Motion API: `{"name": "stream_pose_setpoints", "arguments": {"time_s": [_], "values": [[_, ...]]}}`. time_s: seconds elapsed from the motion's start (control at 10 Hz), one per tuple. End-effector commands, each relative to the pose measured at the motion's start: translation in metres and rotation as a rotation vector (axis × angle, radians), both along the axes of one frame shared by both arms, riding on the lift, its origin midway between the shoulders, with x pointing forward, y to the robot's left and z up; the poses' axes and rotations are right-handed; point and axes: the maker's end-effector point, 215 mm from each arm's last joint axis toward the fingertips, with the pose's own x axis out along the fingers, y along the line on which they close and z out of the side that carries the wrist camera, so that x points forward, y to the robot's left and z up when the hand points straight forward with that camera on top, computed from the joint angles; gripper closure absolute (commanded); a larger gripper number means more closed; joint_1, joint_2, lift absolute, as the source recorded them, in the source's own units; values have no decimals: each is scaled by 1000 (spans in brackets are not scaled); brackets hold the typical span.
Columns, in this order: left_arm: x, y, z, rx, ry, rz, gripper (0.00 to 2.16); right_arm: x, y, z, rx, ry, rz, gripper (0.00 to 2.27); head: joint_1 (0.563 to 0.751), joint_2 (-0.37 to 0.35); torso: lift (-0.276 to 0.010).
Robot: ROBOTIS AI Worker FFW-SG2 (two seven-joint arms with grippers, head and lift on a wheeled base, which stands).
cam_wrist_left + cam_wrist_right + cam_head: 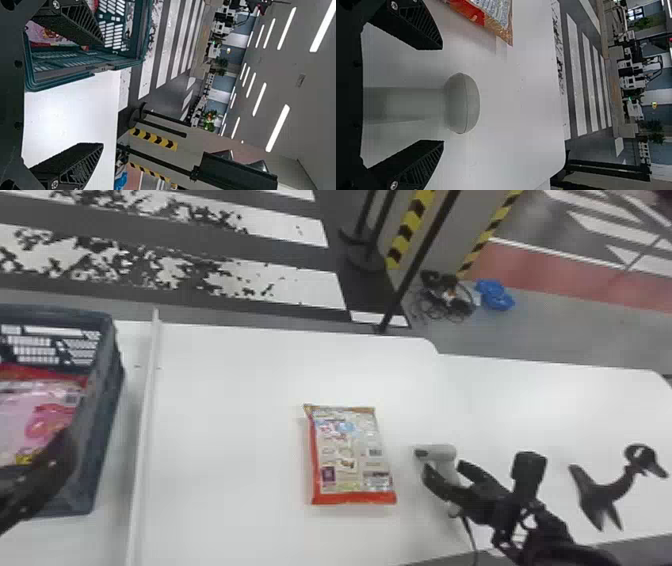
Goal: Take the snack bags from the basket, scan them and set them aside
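At your far left, your left gripper is by the near part of the dark blue-green plastic basket. Its fingers stand wide apart in the left wrist view, with nothing between them. Beyond it, a pink-and-red glossy snack bag lies in the basket. To that gripper's right, a narrow white raised strip runs along the white table. Farther right, just left of your right gripper, the task's flat, rectangular printed bag with red edging lies on the table. Your right gripper has its fingers wide apart on either side of the pale grey plastic scanner, clear of its handle, so it has hold of nothing. Well to its right you have a black curved object.
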Motion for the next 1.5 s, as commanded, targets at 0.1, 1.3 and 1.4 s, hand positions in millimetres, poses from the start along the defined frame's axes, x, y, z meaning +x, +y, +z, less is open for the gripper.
{"name": "stream_pose_setpoints", "arguments": {"time_s": [0.1,1.3,1.4], "values": [[0,-1,4,-1,-7,-3,87,-1,-9,-12,-6,40,20,542,695,-350,-75],[9,-10,24,9,-53,-28,87,-23,55,52,191,26,-156,2253,695,-350,-75],[9,-10,24,10,-53,-31,87,-24,68,59,214,19,-157,2253,695,-350,-75]]}}
